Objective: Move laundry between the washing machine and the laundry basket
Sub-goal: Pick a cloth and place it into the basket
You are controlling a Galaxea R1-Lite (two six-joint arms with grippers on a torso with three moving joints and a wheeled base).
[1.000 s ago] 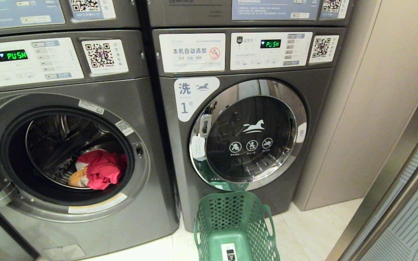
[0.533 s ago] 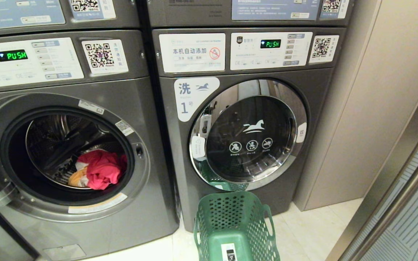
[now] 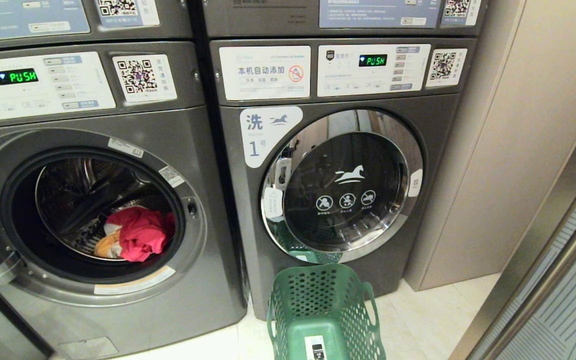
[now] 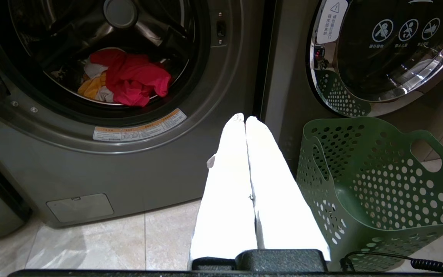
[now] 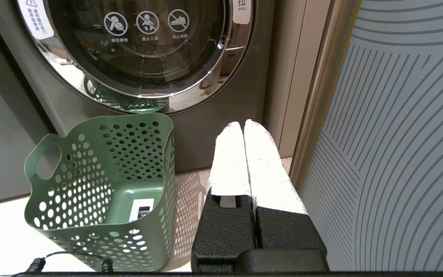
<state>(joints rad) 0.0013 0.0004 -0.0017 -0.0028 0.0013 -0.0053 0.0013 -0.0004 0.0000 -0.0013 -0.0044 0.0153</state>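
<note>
Head view: nothing has changed over the last second; neither arm shows. The open washing machine (image 3: 93, 215) holds the laundry (image 3: 138, 235), and the laundry basket (image 3: 323, 315) stands on the floor before the closed machine marked 1 (image 3: 343, 185).

Left wrist view: the left gripper (image 4: 244, 119) is closed and empty, the laundry ahead of it and to one side, inside the drum, the basket just beside it.

Right wrist view: the right gripper (image 5: 242, 125) is closed on nothing, beside the empty basket. The transfer looks unstarted.

Basket (image 5: 102, 215) (green) beside right hand (image 5: 243, 125)
</note>
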